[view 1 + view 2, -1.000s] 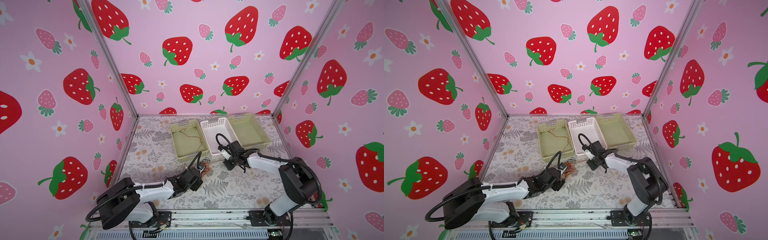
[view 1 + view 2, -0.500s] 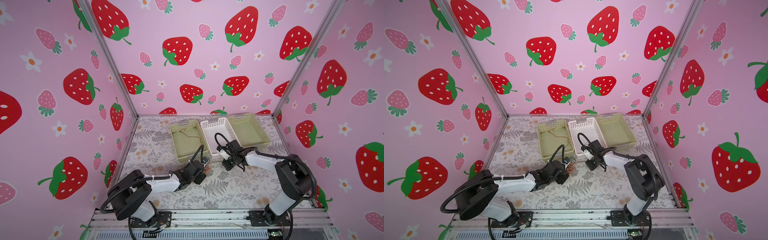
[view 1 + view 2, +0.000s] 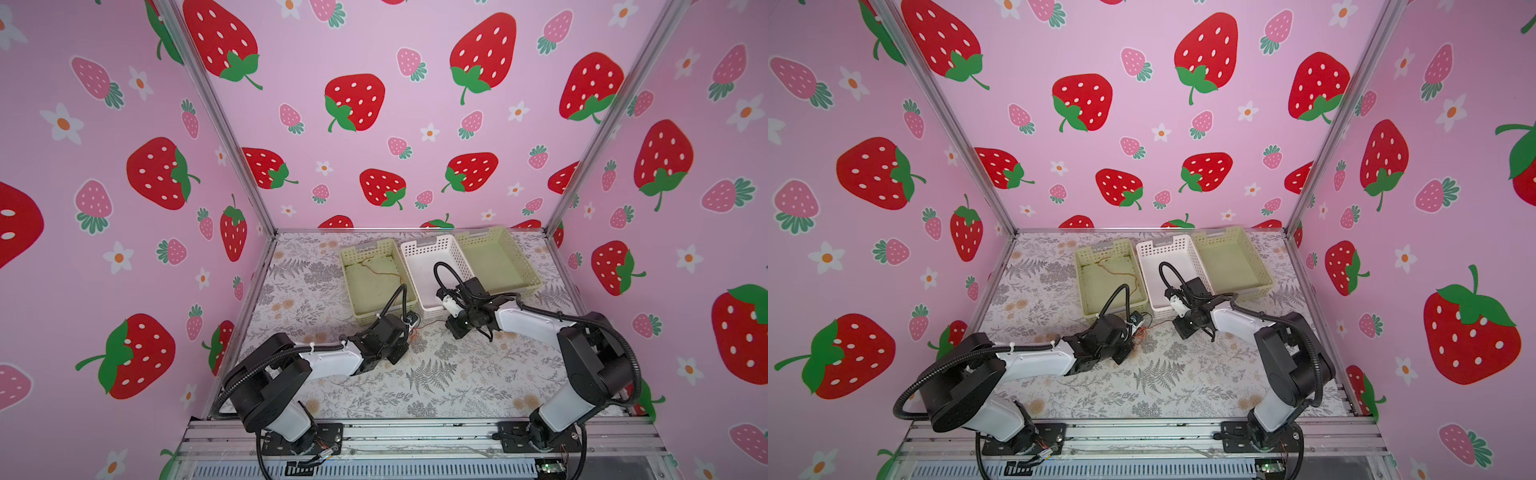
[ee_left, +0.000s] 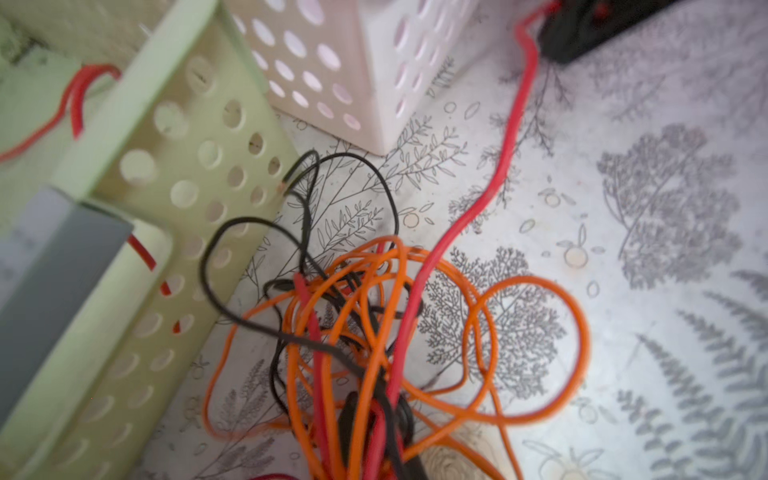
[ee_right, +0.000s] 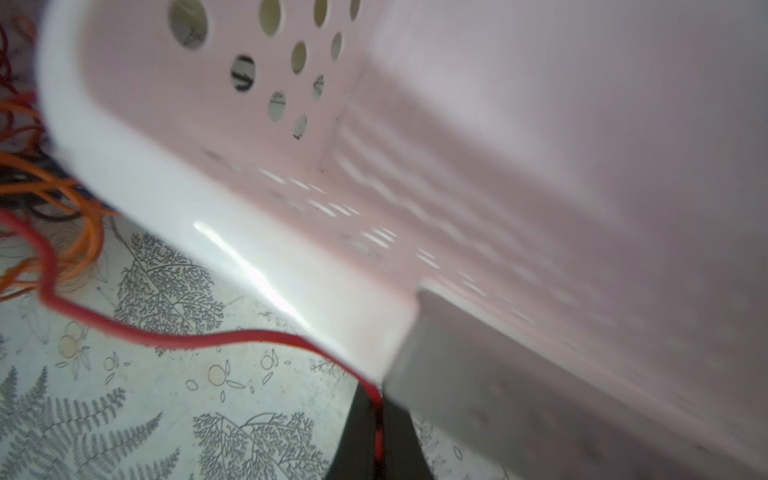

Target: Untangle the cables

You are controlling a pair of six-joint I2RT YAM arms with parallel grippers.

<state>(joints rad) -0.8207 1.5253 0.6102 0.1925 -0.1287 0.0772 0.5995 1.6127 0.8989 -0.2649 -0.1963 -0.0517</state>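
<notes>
The left gripper (image 4: 376, 419) is closing on the tangle of thin orange, black and red wires (image 4: 374, 316), which lies on the fern-printed tabletop (image 4: 623, 291) just beside the pale-green perforated plastic basket (image 4: 199, 174). The right gripper (image 5: 376, 428), closed, pinches the red wire (image 5: 232, 334) beside the white perforated plastic basket (image 5: 249, 257).

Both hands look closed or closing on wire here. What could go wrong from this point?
1. The left hand is closing on the tangle of thin orange, black and red cables, several strands at once; pulling may tighten the knot.
2. The right hand pinches the thin red cable, which runs beside the white perforated plastic basket; a pull could snag on it or shift it.
</notes>
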